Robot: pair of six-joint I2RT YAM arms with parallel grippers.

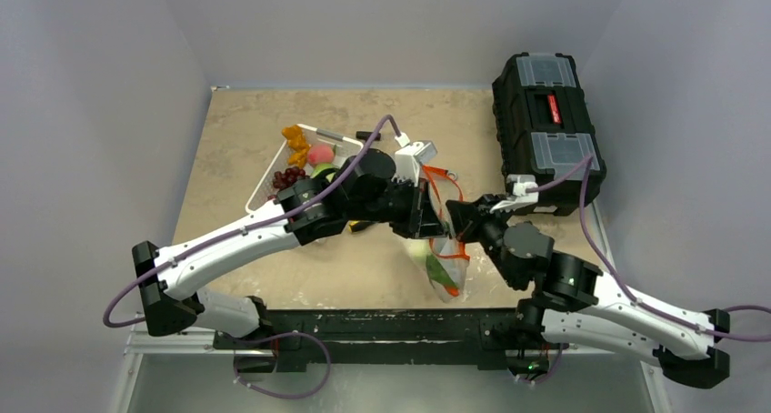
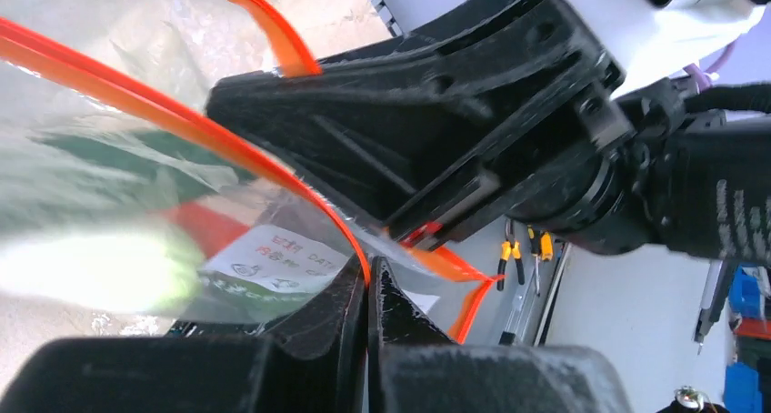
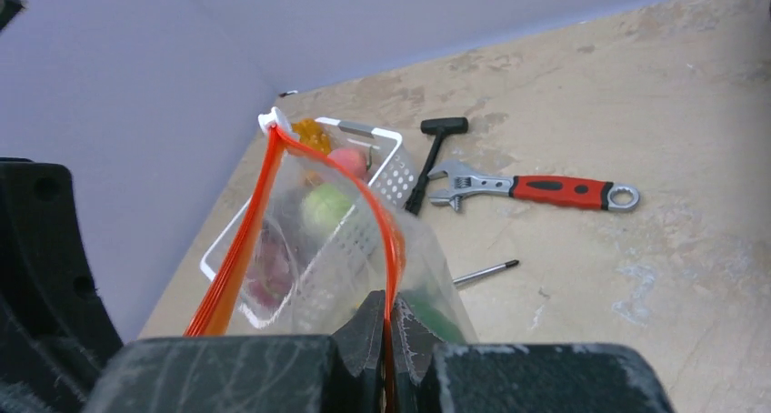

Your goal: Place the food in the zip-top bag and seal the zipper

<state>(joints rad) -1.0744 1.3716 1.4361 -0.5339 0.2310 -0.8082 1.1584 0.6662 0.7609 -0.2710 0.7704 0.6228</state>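
Note:
The clear zip-top bag (image 1: 447, 277) hangs between my two grippers over the table's middle, with a white, a green and an orange piece of food (image 1: 440, 270) inside. Its red-orange zipper (image 1: 452, 184) loops upward, the mouth apart. My left gripper (image 2: 368, 281) is shut on the zipper (image 2: 173, 117) near the white label (image 2: 273, 258). On the opposite side of the mouth, my right gripper (image 3: 389, 313) is shut on the zipper (image 3: 393, 249). More food, orange bits (image 1: 294, 144), a pink peach (image 1: 320, 153) and grapes (image 1: 289, 176), lies in the white basket (image 1: 265, 178).
A black toolbox (image 1: 545, 126) stands at the table's right edge. In the right wrist view, a red-handled wrench (image 3: 545, 190), a black hammer (image 3: 435, 154) and a thin metal bit (image 3: 486, 272) lie on the table beyond the basket (image 3: 393, 178).

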